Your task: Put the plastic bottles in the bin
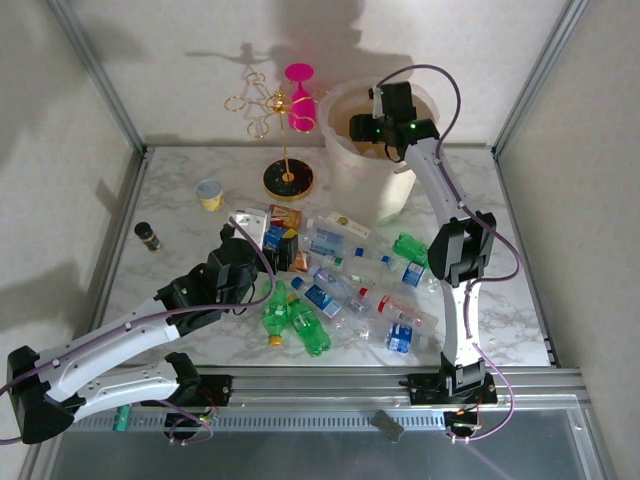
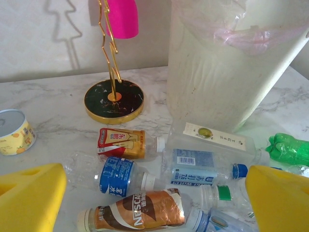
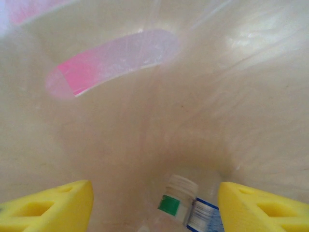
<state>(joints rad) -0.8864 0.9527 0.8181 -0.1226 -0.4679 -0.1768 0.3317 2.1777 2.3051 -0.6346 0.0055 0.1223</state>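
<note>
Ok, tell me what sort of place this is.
Likely a robotics lab test cell: a marble-pattern table walled by pale panels on aluminium framing, a left arm and right arm bolted at its near edge, and staged plastic bottles beside a bin.

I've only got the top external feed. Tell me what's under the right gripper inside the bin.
Observer: The right gripper is open with nothing between its fingers. Below it, a clear bottle with a green label band lies on the bottom of the bin.
Operator: Report anything beside that bottle.
Observer: A blue-labelled bottle lies right against it.
Operator: Now give me the left side.
Observer: The left gripper is open. In its wrist view, the brown Nescafe-labelled bottle lies on its side between the two fingers, and neither finger touches it.
</note>
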